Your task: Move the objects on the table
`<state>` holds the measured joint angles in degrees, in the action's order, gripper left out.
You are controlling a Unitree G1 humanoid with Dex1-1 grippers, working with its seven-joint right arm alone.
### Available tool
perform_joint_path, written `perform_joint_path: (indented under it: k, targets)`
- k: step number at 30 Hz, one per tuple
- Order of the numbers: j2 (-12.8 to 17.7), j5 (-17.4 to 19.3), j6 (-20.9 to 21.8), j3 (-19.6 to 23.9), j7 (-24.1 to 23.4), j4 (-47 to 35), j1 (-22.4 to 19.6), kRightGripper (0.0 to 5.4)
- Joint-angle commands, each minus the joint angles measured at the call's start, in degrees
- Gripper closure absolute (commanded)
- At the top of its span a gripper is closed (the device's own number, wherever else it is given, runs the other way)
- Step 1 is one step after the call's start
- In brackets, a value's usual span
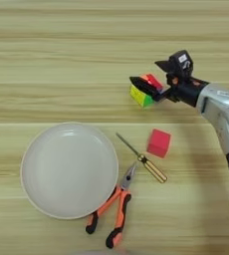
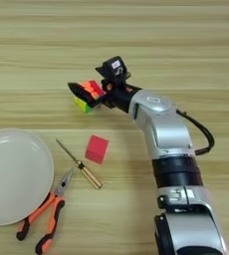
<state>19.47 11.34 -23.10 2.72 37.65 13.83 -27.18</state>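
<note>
The multicoloured puzzle cube [image 1: 147,94] sits on the table [image 1: 57,55] right of centre. My right gripper [image 1: 146,71] reaches in from the right and is open. Its lower black finger crosses the cube's upper left face, and its upper finger stands apart behind the cube. The small red cube [image 1: 159,143] lies below the puzzle cube. Just left of the red cube lies the thin wooden-handled screwdriver [image 1: 142,159], pointing diagonally. The orange-and-black-handled pliers [image 1: 112,211] lie below it, jaws up towards the screwdriver. The round beige plate [image 1: 69,169] rests at the lower left with nothing on it.
My silver forearm [image 2: 159,124] runs down the right side of the right eye view, with a black cable [image 2: 203,137] looping beside it. Bare wood spans the far quarter of the table.
</note>
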Motion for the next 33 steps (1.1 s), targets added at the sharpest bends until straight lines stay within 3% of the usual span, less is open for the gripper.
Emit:
perform_joint_path:
  k: [1,8,21,33]
  targets:
    - [-0.5,-2.0,3.7,-0.3,-3.9,2.1,-5.4,0.04]
    - [-1.6,-5.8,7.6,-2.1,-7.0,8.8,-6.9,0.04]
    - [-2.3,-7.0,11.6,-1.7,-8.5,15.7,-8.7,0.04]
    - [-2.6,-7.7,14.1,-1.7,-8.5,17.8,-9.2,1.69]
